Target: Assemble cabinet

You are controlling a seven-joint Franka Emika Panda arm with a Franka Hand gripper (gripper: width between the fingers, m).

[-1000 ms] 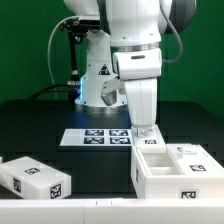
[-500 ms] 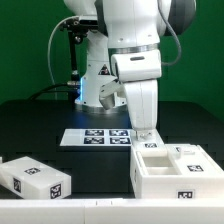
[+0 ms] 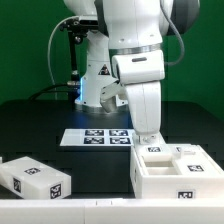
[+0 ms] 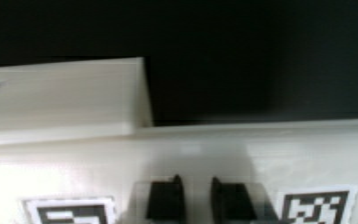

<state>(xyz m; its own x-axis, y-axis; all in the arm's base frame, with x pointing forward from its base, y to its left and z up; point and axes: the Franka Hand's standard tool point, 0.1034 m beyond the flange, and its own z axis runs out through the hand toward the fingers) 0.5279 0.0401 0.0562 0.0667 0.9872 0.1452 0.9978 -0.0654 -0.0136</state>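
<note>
A black table top [image 3: 30,125] stands before a plain green wall [image 3: 25,40], and on it lies the cabinet in loose parts. The main part, an open white plastic box with inner compartments and black-and-white square tags [image 3: 160,186], sits at the exterior view's right. A second, closed white tagged box piece [image 3: 35,180] lies well apart from it, toward the exterior view's left. The marker board [image 3: 98,137] lies just behind the open box.

The white robot arm [image 3: 135,60] hangs over the open box's rear corner. Its two-finger gripper [image 3: 149,139] points straight down at the box's sliding panel. In the wrist view the gripper [image 4: 194,195] shows dark fingers drawn almost together over the box's white surface [image 4: 194,160]. Whether a thin edge is pinched between them I cannot tell.

The risk, as I judge it, lies in that low contact. A sideways push could slide or twist the open box. If the fingers do clamp the panel, a lift could tip the box, because the hold is at one corner.
</note>
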